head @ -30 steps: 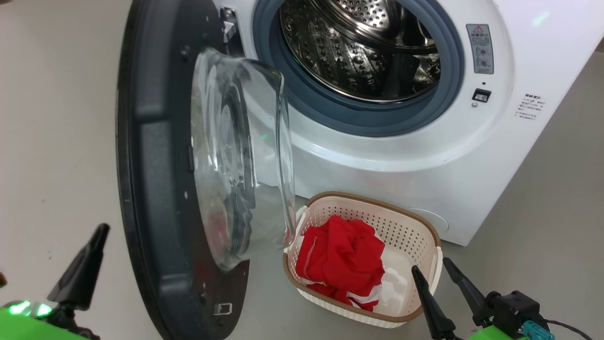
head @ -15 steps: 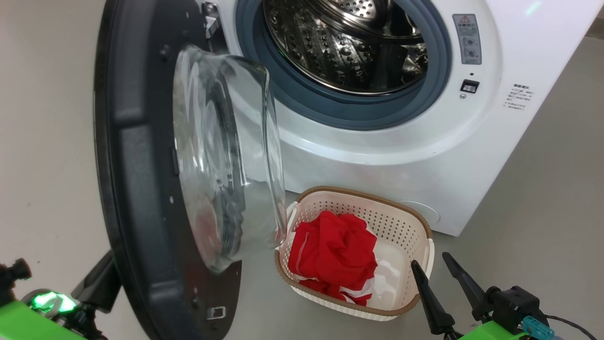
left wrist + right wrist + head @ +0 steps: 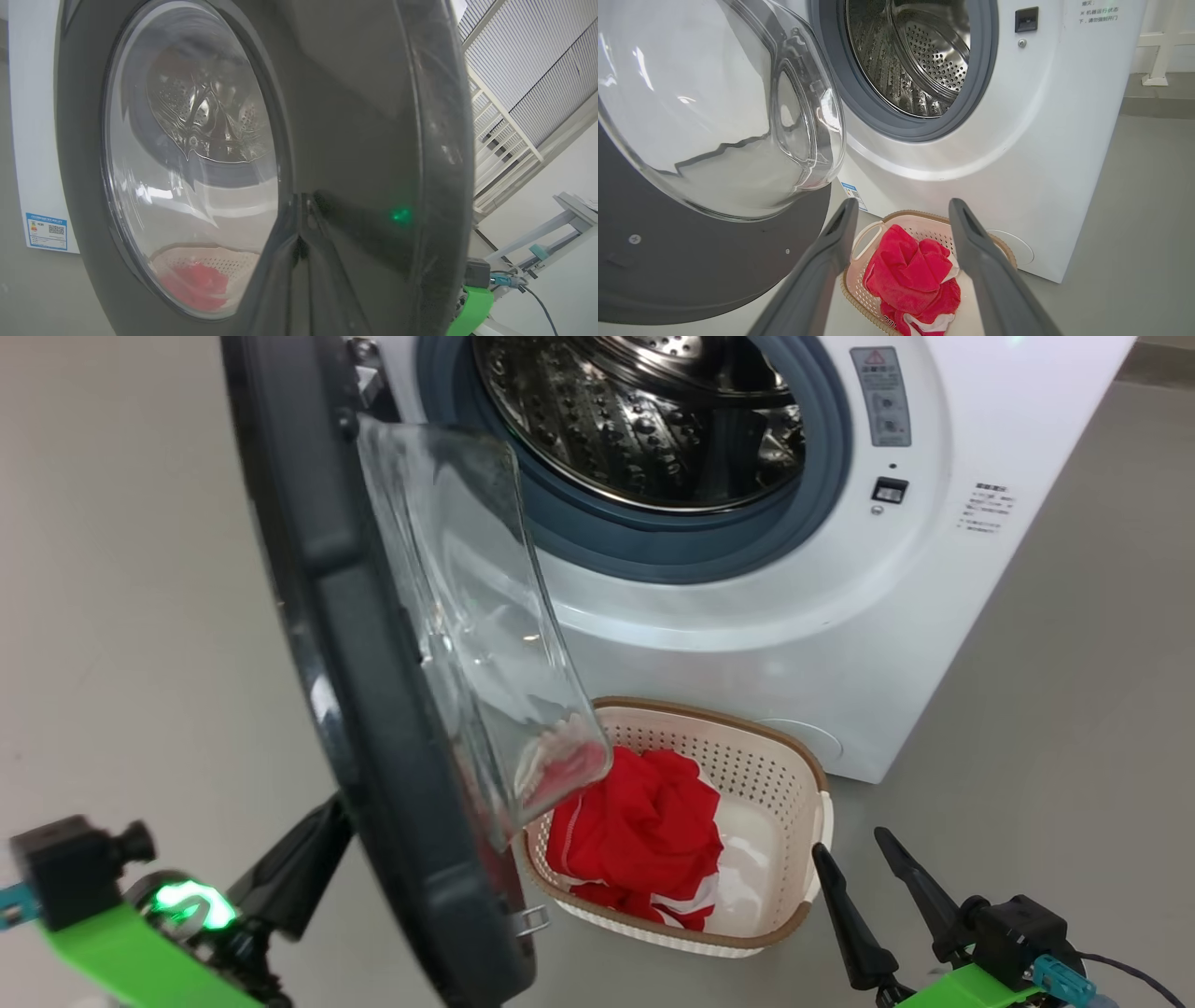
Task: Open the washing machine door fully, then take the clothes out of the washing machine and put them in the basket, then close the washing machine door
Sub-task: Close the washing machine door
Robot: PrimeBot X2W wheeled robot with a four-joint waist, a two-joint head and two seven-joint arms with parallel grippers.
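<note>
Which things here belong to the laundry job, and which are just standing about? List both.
Job: washing machine door, washing machine, clothes, basket.
Standing about: white railing, grey table.
</note>
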